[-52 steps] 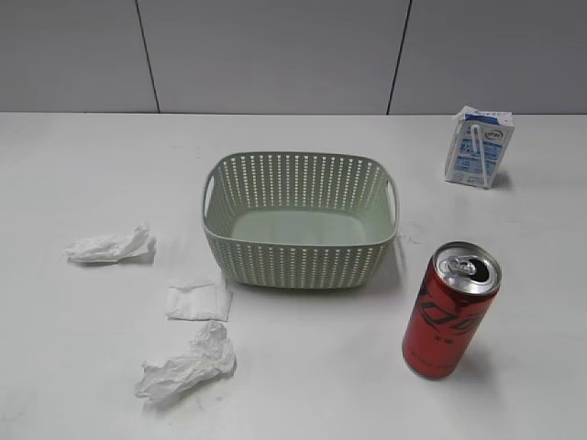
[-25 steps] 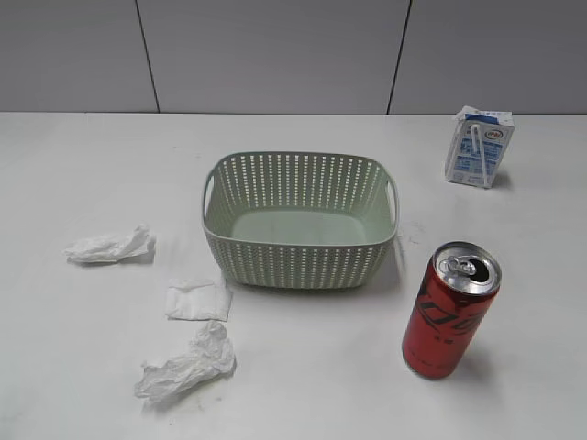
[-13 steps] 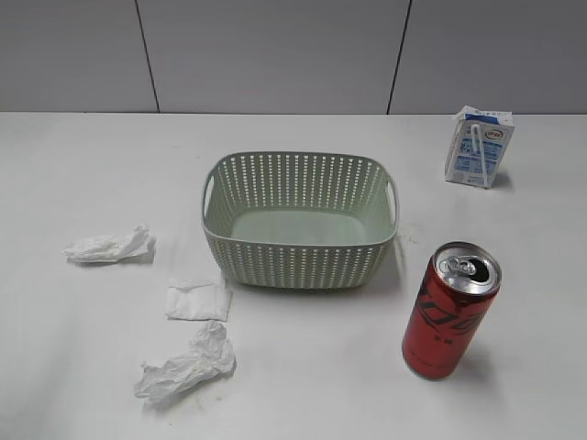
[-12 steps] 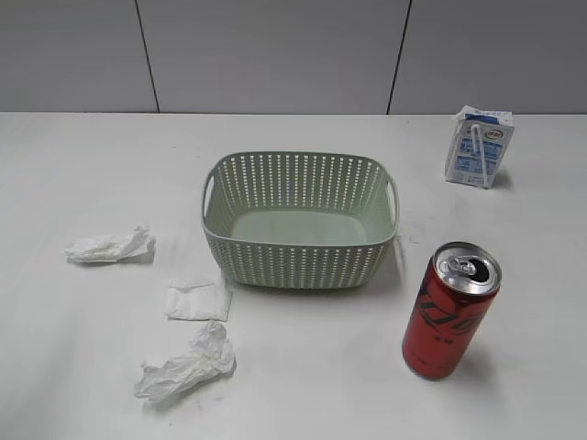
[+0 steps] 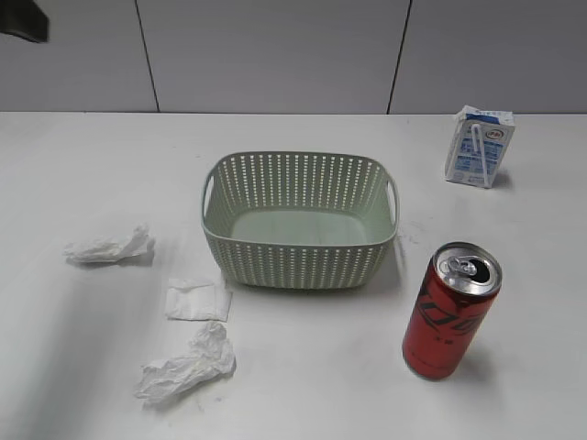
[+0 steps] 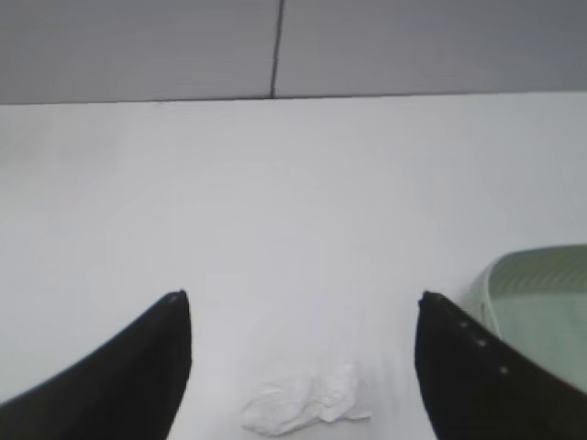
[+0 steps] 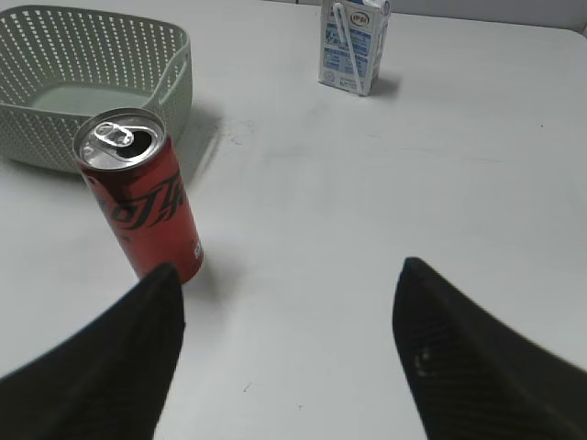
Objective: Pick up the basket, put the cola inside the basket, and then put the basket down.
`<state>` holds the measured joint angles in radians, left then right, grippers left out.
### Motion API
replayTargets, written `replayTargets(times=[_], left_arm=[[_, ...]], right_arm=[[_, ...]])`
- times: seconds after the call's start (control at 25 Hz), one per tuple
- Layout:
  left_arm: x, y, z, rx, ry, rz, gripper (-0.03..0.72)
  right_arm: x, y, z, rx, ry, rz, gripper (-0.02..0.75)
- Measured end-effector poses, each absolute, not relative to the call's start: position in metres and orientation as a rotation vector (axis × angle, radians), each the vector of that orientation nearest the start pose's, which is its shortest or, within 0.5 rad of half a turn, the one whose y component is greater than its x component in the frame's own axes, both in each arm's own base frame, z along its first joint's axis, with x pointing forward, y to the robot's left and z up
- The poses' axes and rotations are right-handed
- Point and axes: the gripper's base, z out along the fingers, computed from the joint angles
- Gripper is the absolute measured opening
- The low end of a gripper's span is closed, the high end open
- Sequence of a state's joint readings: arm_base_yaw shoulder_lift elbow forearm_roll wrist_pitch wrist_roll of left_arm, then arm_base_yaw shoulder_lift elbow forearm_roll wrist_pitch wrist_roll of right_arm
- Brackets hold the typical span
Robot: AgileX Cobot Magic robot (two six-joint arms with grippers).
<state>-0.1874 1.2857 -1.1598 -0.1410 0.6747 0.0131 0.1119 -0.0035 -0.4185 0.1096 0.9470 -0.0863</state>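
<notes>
The pale grey-green basket point(image 5: 301, 220) stands empty in the middle of the white table; its edge shows in the left wrist view point(image 6: 541, 293) and it sits at the upper left of the right wrist view point(image 7: 92, 82). The red cola can point(image 5: 450, 310) stands upright to the basket's front right, also seen in the right wrist view point(image 7: 139, 192). My left gripper point(image 6: 303, 302) is open and empty above a crumpled tissue, left of the basket. My right gripper point(image 7: 289, 270) is open and empty, with the cola just beyond its left finger. A dark arm part point(image 5: 23, 18) shows at the exterior view's top left.
A white-and-blue carton point(image 5: 479, 147) stands at the back right. A crumpled tissue point(image 5: 110, 246), a folded tissue point(image 5: 197, 300) and another crumpled tissue point(image 5: 183, 364) lie left of and in front of the basket. A grey wall stands behind the table.
A dark arm part has come into the exterior view at the top left corner. The basket, cola, carton and tissues have not moved.
</notes>
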Motion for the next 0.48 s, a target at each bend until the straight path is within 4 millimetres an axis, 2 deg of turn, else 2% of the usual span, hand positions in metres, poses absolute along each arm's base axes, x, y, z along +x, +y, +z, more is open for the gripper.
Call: replayTargets(times=[0.2, 0.36, 0.48], left_arm=[[0.314, -0.109, 0.323, 0.29, 2.475, -0.322, 0.575], [0.338, -0.144, 0.29, 0.36, 2.648, -0.355, 0.575], [0.353, -0.168, 0.275, 0.394, 2.728, -0.361, 0.575]], right_arm=[[0.007, 0.009, 0.264, -0.192, 1.998, 0.146, 0.538], [0.007, 0.009, 0.264, -0.192, 1.998, 0.146, 0.538], [0.007, 0.009, 0.264, -0.192, 1.998, 0.146, 0.538]])
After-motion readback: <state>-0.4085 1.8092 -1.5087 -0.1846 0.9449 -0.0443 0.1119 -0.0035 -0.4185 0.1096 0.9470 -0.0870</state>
